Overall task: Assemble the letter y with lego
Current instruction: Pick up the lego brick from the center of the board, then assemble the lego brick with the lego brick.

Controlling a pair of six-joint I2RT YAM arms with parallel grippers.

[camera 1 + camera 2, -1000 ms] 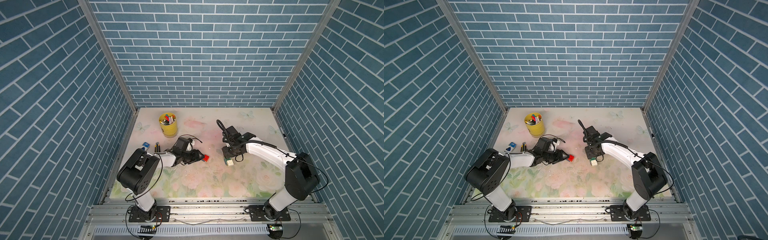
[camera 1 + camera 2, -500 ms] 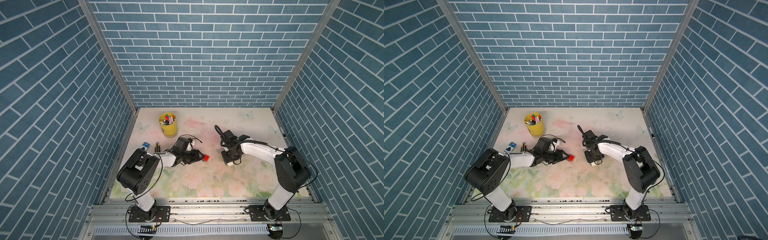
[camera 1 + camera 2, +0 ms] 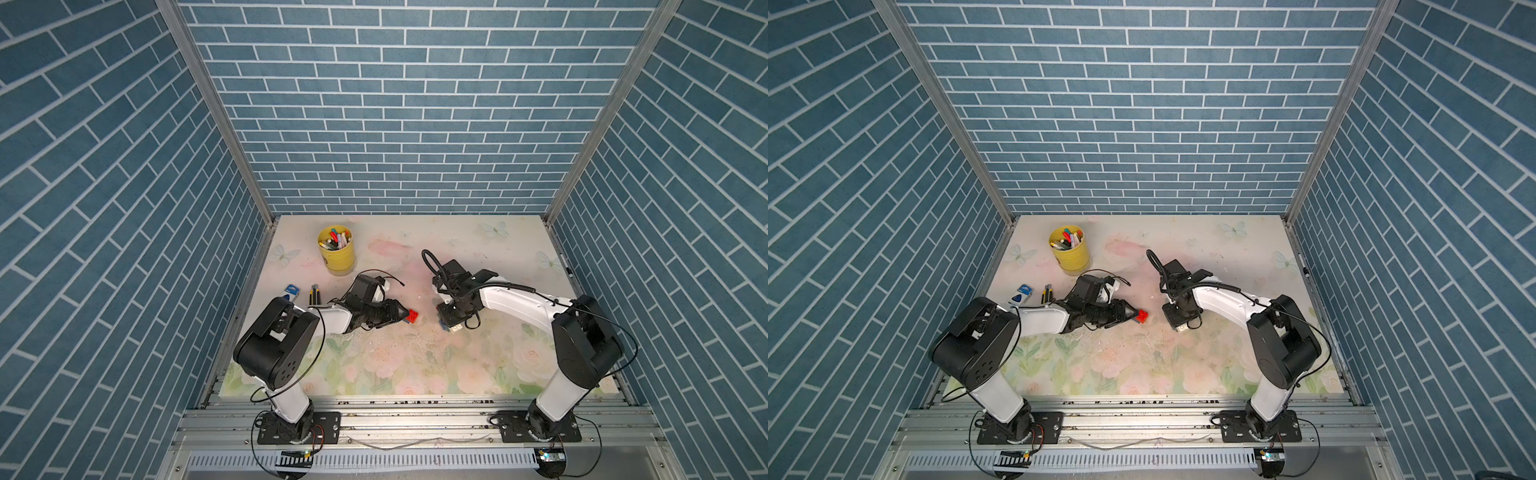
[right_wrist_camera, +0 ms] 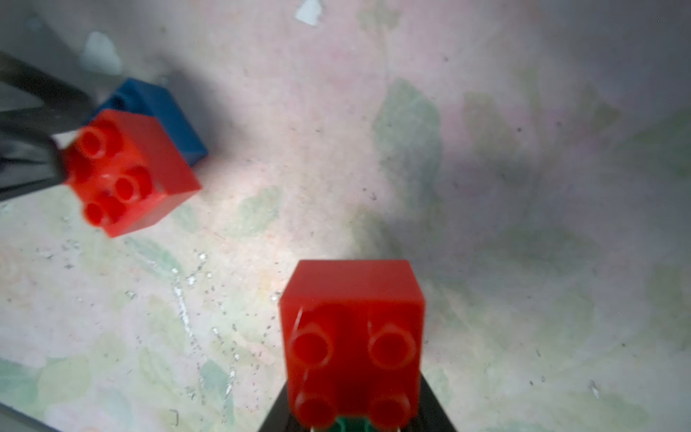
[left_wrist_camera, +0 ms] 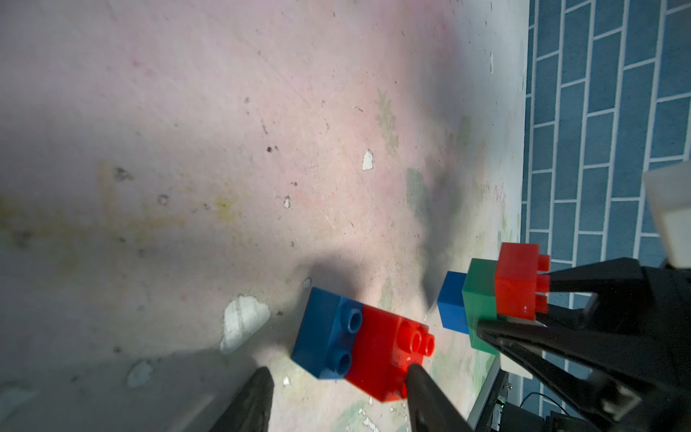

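A brick cluster [image 5: 482,299] newly clamped by the right gripper [image 3: 451,322]; a blue-red pair [image 5: 374,348] not yet held between the left gripper's open jaws.

Since a second ago the right arm [image 3: 519,301], at the right of both top views, has been folded in toward the middle, and its jaws have been closed on the brick cluster of red, green, white and blue, right of centre on the mat [image 3: 415,365]. The left arm [image 3: 332,320] has not been moved. Its jaws are set partly apart, around but not gripping the blue-red pair just left of the brick cluster and clear of it. In the top views the brick cluster is mostly hidden beneath the gripper, with only white and a sliver of blue shown. In the right wrist view the green is cut off at the lower edge. Whether the brick cluster rests on the mat cannot be told.
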